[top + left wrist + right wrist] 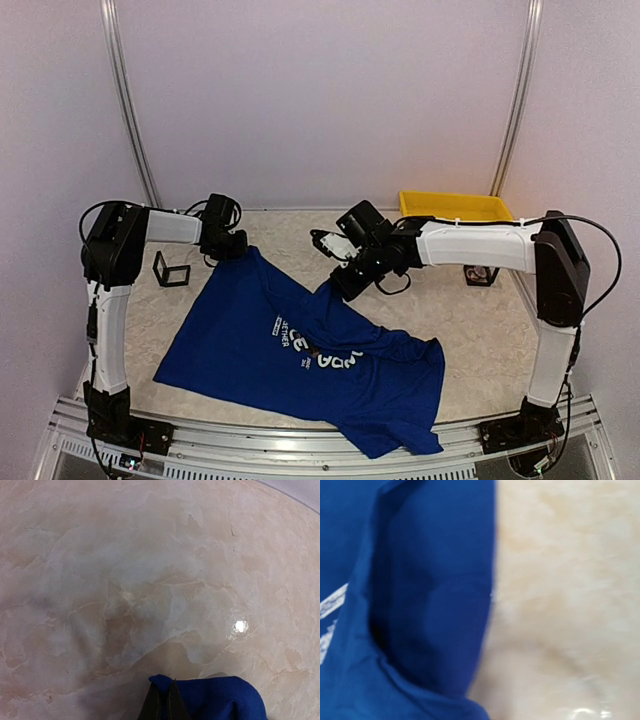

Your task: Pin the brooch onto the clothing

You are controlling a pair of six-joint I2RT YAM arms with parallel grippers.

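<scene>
So far I've only got the T-shirt (300,350) partly spread: left claw (164,690) pinches its corner, right claw (335,286) is shut at its edge, brooch unseen.

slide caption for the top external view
Left gripper pinches a far corner of the blue T-shirt, right gripper at its edge; yellow tray behind.

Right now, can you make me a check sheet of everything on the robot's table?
Surface: glossy beige marbled table.
Job's things: blue shirt lying rumpled, white print up; brooch, nothing seen.
Clutter: yellow tray at the back right; small black frame by the left arm; another dark thing under the right arm.
Hands: left hand shut on a shirt corner; right hand at the shirt's far edge, also shut.
Cables: black cables loop along both arms.
Surroundings: plain pale walls.
</scene>
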